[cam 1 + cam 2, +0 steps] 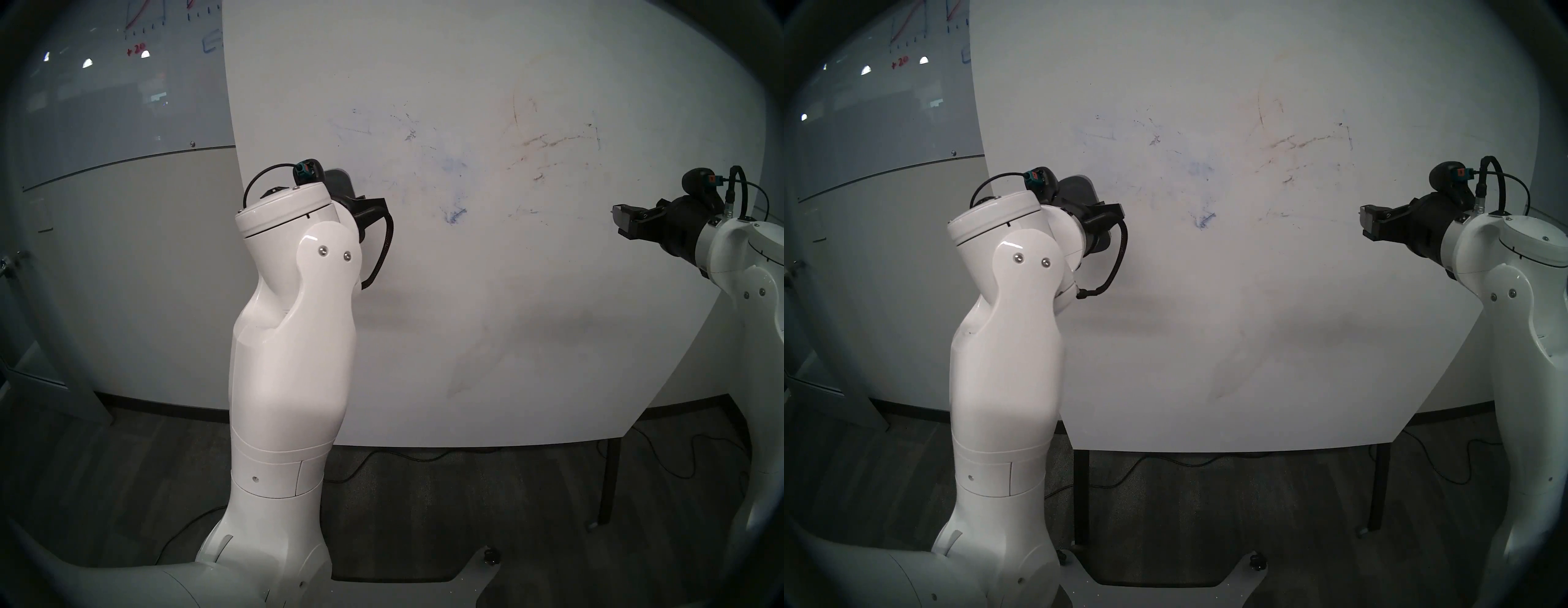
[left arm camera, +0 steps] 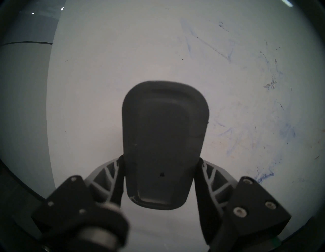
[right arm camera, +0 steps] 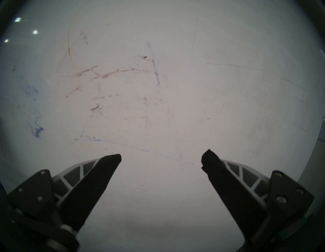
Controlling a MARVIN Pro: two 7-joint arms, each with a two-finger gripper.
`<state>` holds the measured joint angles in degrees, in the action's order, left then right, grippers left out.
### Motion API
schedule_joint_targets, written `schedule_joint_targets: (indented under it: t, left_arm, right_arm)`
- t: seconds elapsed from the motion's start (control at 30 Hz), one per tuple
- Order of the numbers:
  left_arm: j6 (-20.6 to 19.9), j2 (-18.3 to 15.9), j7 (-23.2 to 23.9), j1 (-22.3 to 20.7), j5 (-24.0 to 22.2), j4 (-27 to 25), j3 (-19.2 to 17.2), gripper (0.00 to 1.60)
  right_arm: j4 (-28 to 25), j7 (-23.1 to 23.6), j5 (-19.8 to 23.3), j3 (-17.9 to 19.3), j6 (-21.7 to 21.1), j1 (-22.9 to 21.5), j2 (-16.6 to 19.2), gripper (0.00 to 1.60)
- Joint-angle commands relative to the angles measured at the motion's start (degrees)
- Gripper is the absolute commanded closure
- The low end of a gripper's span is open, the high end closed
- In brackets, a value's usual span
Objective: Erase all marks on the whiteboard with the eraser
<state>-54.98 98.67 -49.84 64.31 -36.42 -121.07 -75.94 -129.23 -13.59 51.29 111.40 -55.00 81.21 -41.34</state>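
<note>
The whiteboard (image 1: 466, 318) fills the middle of both head views, upright in front of me. Its marks are smeared: a blue smudge (image 1: 455, 215) (image 2: 263, 176) near the centre, fainter blue traces above it, and brownish streaks (image 1: 547, 142) (image 3: 105, 73) further right. My left gripper (image 2: 161, 159) is shut on the dark grey eraser (image 2: 163, 132) (image 1: 1079, 189), which lies against the board's left part, left of the blue smudge. My right gripper (image 3: 161, 158) (image 1: 621, 220) stands open and holds nothing, near the board's right side, facing the brownish streaks.
A glossy glass board (image 1: 127, 85) with red and blue graph scribbles hangs on the wall at the left. Dark stand legs (image 1: 1081, 496) (image 1: 609, 479) and cables lie on the floor below the whiteboard's lower edge.
</note>
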Motion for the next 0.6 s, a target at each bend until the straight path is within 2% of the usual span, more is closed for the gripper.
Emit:
schedule_joint_targets:
  t: [0.0, 0.13, 0.57]
  left_arm:
    - [-0.02, -2.69, -3.7, -2.13, -3.3, -0.52, -1.79, 1.6]
    - [-0.02, -4.78, -3.29, -2.83, -5.39, 0.19, -3.84, 1.6]
    - [-0.02, -8.56, -3.5, -8.39, -10.48, 5.65, -4.83, 1.6]
  right_arm:
    - [-0.26, 0.08, -0.11, 0.15, 0.41, -0.5, 0.21, 0.0]
    - [-0.26, 0.07, -0.1, 0.16, 0.39, -0.5, 0.21, 0.0]
    - [-0.26, 0.07, -0.1, 0.16, 0.4, -0.5, 0.21, 0.0]
